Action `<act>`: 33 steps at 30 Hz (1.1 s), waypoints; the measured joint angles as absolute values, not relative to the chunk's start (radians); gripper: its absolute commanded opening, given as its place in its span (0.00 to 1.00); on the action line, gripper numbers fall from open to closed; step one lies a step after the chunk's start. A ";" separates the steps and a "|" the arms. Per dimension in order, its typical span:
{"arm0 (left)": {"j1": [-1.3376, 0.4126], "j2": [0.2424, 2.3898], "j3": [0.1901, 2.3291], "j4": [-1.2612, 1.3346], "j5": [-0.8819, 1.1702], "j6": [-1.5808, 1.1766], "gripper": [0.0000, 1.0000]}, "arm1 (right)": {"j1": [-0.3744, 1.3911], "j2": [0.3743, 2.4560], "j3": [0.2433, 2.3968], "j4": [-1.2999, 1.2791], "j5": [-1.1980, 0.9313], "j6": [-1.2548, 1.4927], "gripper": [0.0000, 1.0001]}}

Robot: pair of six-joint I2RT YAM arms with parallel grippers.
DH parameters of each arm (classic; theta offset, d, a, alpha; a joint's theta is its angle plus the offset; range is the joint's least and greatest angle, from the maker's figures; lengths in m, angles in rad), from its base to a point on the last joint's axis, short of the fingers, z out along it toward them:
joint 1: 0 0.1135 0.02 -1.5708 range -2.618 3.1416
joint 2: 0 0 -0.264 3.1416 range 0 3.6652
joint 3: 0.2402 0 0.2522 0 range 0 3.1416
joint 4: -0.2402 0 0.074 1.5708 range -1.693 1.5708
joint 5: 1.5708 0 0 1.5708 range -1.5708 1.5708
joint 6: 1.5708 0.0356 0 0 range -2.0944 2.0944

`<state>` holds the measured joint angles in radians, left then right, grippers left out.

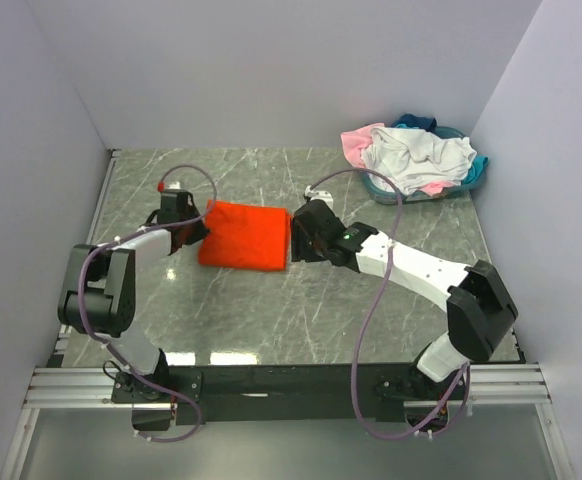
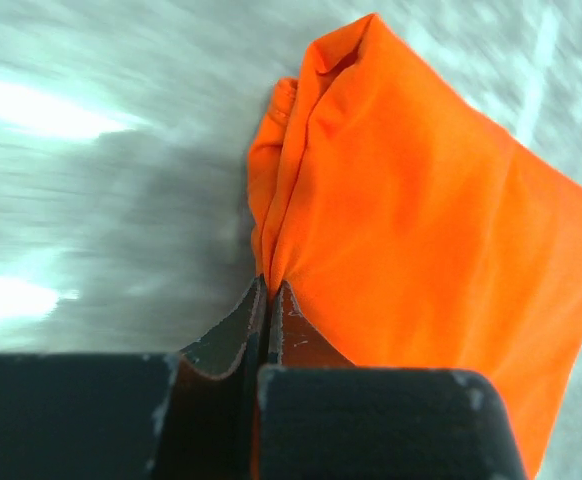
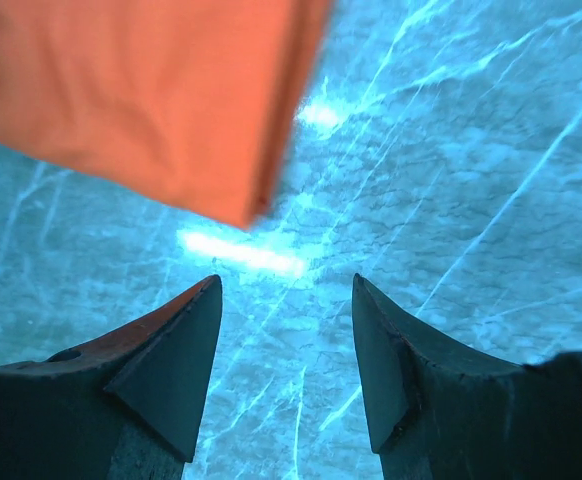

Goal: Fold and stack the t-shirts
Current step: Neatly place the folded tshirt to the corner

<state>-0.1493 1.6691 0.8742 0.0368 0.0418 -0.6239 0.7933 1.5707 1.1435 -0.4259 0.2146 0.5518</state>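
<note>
Folded orange t-shirt (image 1: 244, 236) mid-table; my left gripper (image 2: 269, 300) pinches it, my right gripper (image 3: 286, 290) is released
The shirt lies as a flat, roughly square packet on the marble-patterned table (image 1: 271, 310), between my two grippers. Left jaws are clenched on its left edge, and the cloth bunches into creases at the bite. Right jaws stand apart just off the shirt's right edge, over bare table, with nothing between them. Its corner shows beyond my fingertips (image 3: 186, 340), not touching. White t-shirt (image 1: 416, 155) and pink t-shirt (image 1: 356, 140) are heaped in a blue basket (image 1: 471, 175) at the far right corner, well apart
</note>
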 measured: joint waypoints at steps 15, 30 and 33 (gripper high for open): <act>0.140 1.609 0.903 -0.117 -0.152 -0.511 0.00 | 0.749 1.492 1.146 -0.442 0.228 0.518 0.63; 0.385 1.620 0.941 -0.114 -0.209 -0.475 0.00 | 0.701 1.434 1.146 -0.442 0.210 0.472 0.63; 0.404 1.639 0.963 -0.116 -0.211 -0.472 0.00 | 0.701 1.435 1.146 -0.442 0.200 0.468 0.63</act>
<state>0.4042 1.6390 0.9627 -0.1162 -0.2108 -0.4721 0.7006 1.4345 1.1461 -0.4423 0.2001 0.4683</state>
